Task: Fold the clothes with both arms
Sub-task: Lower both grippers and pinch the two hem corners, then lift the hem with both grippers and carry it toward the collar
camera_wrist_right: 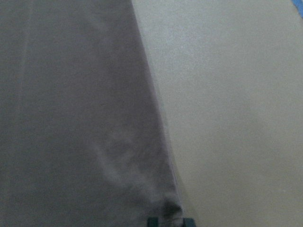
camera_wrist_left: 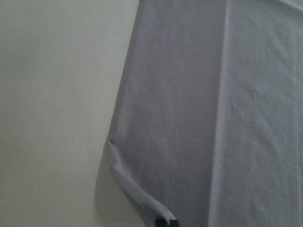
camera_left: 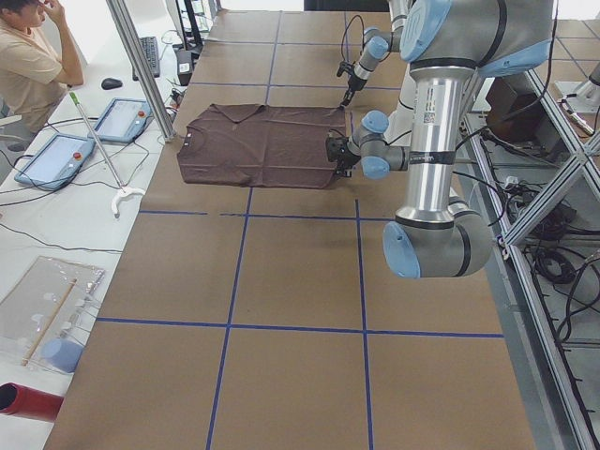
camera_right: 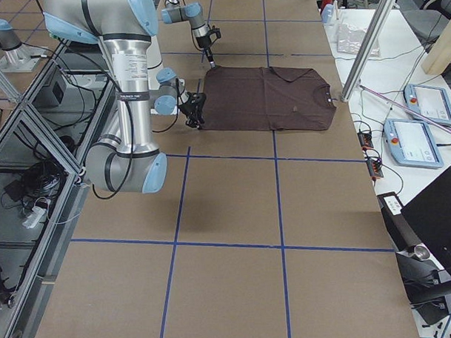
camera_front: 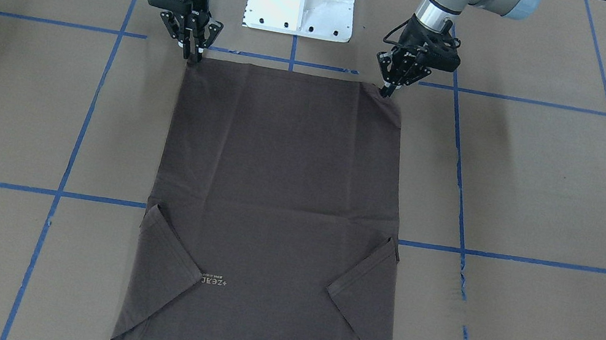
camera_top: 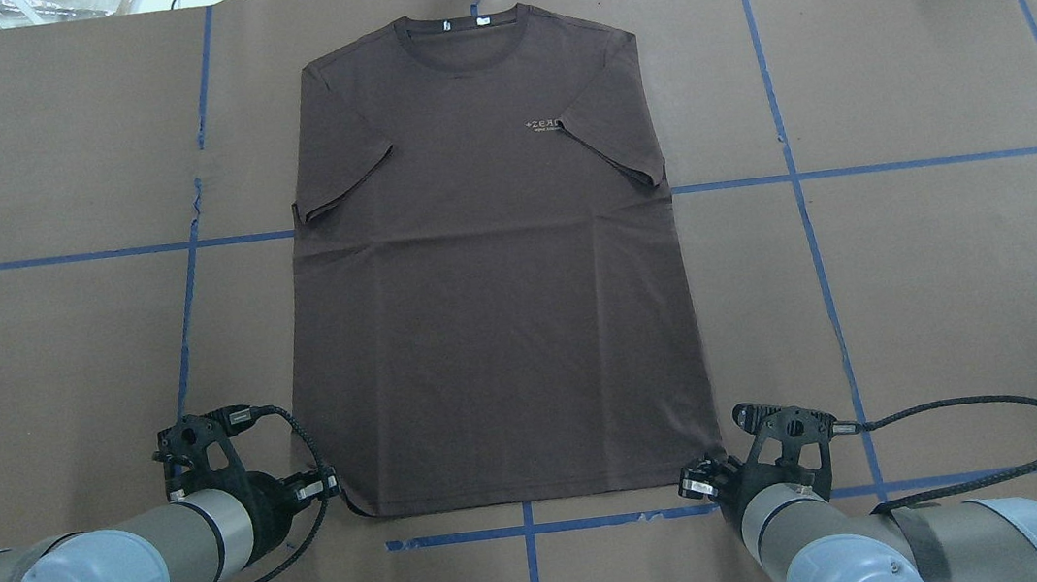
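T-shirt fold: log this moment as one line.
T-shirt: flat, sleeves folded in | left claw: shut on hem corner | right claw: closing on hem corner | body: unfolded

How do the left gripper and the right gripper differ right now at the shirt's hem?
The left gripper leans at a slant toward its hem corner, and the right gripper leans about as much. At the left gripper, the T-shirt corner curls up in a rolled flap; at the right gripper it only puckers. The left is closed on a corner of the hem and the right is still closing on one, at the end nearest the robot.
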### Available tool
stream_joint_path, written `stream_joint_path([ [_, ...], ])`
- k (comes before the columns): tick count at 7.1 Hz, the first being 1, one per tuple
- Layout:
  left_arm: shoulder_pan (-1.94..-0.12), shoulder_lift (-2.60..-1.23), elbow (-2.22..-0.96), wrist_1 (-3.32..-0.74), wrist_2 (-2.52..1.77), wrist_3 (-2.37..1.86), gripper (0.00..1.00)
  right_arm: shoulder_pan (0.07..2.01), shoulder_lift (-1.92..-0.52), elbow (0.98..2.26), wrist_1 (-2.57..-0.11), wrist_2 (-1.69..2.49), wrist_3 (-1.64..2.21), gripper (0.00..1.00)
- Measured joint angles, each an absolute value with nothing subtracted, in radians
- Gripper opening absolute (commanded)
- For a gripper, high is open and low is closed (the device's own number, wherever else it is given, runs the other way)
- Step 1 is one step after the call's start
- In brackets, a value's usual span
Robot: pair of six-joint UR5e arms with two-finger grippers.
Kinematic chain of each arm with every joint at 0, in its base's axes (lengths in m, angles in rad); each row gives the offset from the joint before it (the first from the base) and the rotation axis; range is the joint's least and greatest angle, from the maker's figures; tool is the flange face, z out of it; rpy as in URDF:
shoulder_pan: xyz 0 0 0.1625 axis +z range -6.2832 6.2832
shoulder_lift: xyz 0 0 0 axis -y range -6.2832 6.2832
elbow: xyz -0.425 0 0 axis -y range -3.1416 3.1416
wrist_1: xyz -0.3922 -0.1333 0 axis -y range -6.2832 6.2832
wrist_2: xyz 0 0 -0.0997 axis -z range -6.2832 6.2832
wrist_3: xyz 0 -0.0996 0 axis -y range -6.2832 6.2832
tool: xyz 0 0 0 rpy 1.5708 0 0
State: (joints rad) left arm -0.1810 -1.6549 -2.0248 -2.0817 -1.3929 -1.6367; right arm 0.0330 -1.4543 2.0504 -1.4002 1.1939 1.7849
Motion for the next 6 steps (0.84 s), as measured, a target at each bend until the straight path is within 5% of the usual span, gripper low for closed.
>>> stream_joint_path([
  [4, -0.181, -1.654, -2.039, -2.073, -1.395, -1.636, 0.0, 0.042, -1.455, 2.082, -1.416, 1.195, 1.779, 0.0],
  [6, -0.181, -1.675, -2.196, -1.888, -1.409, -1.632, 0.0, 0.051, -1.456, 2.273, -1.6, 1.233, 1.775, 0.0],
])
